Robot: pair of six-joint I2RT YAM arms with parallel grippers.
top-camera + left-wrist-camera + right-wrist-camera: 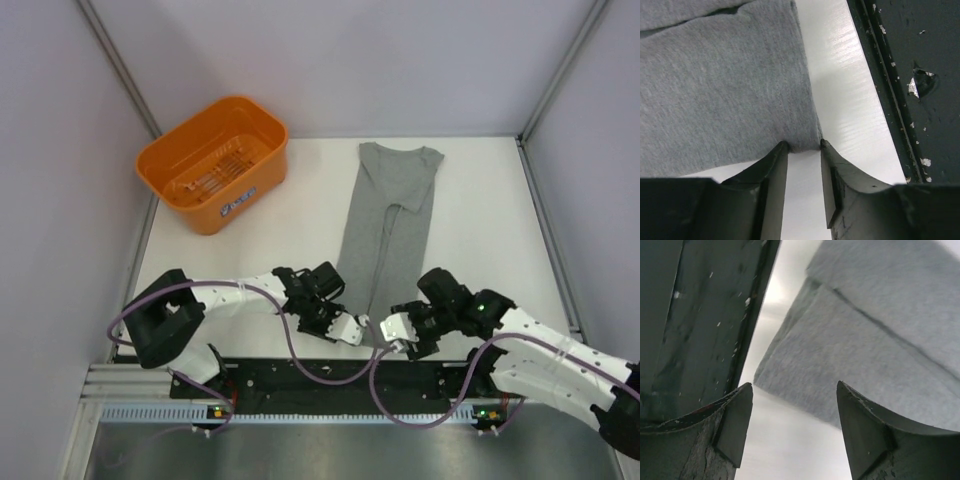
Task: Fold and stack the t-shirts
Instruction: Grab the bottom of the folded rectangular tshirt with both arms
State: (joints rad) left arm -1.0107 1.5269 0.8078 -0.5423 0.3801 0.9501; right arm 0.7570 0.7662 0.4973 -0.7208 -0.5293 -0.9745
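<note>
The heather-grey t-shirt lies on the white table, folded lengthwise into a narrow strip with the neck at the far end. My left gripper is at the strip's near left corner. In the left wrist view its jaws stand a little apart, and the hem corner of the t-shirt sits just between the fingertips. My right gripper is at the near right end of the strip. In the right wrist view it is open, with the t-shirt's hem showing slantwise between the fingers.
An orange plastic basket stands at the back left. The dark base rail runs along the table's near edge, close beside both grippers. It also shows in the wrist views. Grey walls enclose the table.
</note>
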